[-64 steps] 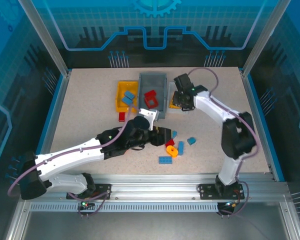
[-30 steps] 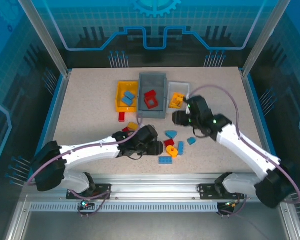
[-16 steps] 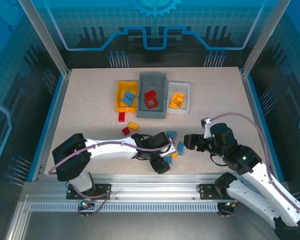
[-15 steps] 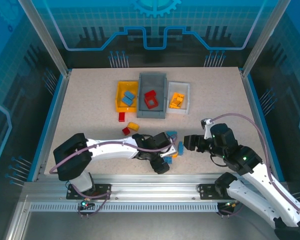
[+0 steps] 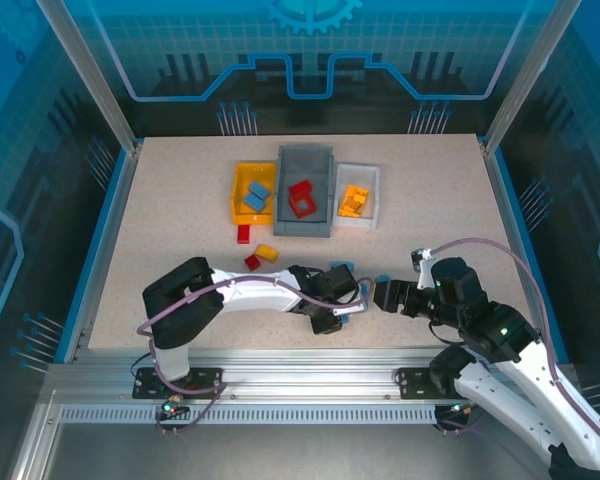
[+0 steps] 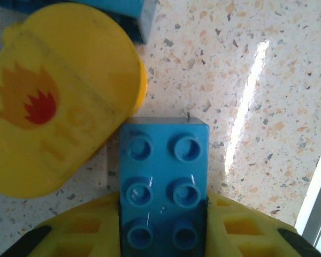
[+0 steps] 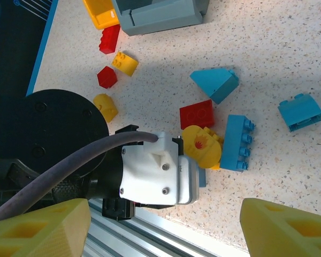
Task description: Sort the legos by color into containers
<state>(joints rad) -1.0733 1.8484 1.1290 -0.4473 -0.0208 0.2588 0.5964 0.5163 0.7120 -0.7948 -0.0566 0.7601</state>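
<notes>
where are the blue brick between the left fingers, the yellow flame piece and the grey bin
blue brick (image 6: 165,176): left wrist view, middle of its studded top
yellow flame piece (image 6: 59,107): left wrist view, its printed face
grey bin (image 5: 307,229): top external view, its near wall

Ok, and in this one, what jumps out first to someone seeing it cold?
The left gripper pinches a blue brick on the table, right beside a rounded yellow brick with a flame print. Both arms converge on the loose bricks toward the near edge, the right gripper open beside them. At the far centre stand the yellow bin, grey bin and white bin, each partly filled.
</notes>
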